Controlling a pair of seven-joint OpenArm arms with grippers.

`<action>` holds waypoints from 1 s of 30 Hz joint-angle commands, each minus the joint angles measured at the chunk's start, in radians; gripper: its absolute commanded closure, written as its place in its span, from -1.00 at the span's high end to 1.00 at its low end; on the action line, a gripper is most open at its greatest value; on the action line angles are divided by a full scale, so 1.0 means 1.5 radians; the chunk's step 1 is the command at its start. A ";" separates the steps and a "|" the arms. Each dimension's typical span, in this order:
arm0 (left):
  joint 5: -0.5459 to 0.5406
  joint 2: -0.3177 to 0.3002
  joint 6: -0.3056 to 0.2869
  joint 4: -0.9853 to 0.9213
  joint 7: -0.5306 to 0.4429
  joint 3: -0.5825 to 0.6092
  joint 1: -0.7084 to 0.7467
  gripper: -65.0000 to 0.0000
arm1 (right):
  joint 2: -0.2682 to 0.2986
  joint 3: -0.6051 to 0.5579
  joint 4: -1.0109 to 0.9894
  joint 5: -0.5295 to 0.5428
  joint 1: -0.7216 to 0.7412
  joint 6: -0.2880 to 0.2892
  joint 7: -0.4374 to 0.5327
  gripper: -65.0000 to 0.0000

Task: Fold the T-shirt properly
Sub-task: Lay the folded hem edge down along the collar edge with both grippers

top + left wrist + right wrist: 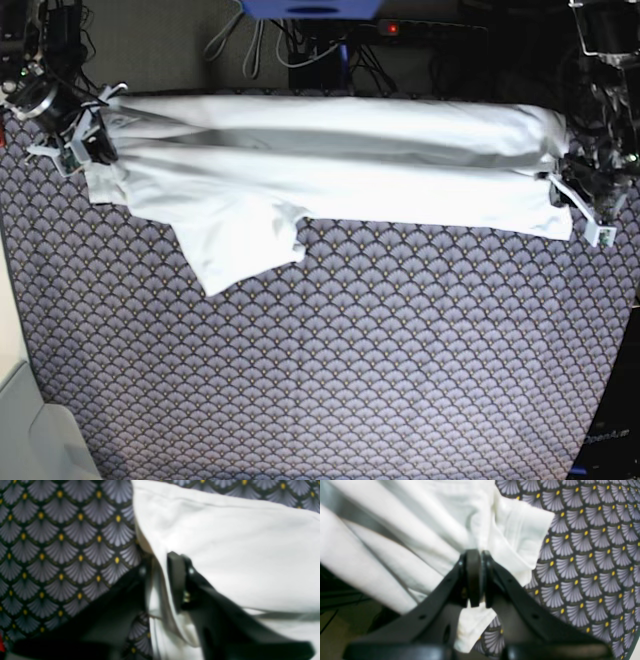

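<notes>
My right gripper (478, 580) pinches the T-shirt (330, 165); my left gripper (160, 580) spreads, cloth between. Mid-fold: next, lay it flat.

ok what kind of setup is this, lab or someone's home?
Most likely a lab bench: a table under a fan-patterned cloth, a tangle of cables behind it, and a white T-shirt stretched between two arms.

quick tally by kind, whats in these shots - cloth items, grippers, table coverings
White T-shirt: 1
Grippers: 2, the left gripper open around the shirt's edge, the right gripper shut on the shirt
Patterned table covering: 1
Total: 4
</notes>
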 commanded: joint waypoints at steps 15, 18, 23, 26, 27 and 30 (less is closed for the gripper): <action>0.005 -0.018 -0.056 0.011 -0.002 -0.006 -0.003 -0.03 | 0.016 0.015 0.012 0.000 0.012 -0.008 -0.046 -0.63; 0.008 -0.018 -0.071 0.011 -0.002 -0.011 -0.003 -0.04 | 0.017 0.015 0.018 0.000 0.013 -0.008 -0.046 -0.62; 0.004 -0.019 -0.074 0.037 0.042 -0.013 0.011 -0.04 | 0.003 0.044 0.071 0.000 0.007 -0.008 -0.047 -0.62; 0.004 -0.018 -0.074 0.069 0.065 -0.013 0.012 -0.04 | -0.004 0.054 0.092 0.000 0.007 -0.008 -0.047 -0.62; 0.004 -0.018 -0.074 0.076 0.074 -0.013 0.012 -0.04 | -0.005 0.054 0.095 0.000 0.007 -0.008 -0.047 -0.62; 0.005 -0.018 -0.074 0.079 0.086 -0.013 0.012 -0.04 | -0.005 0.054 0.096 0.000 0.009 -0.008 -0.047 -0.62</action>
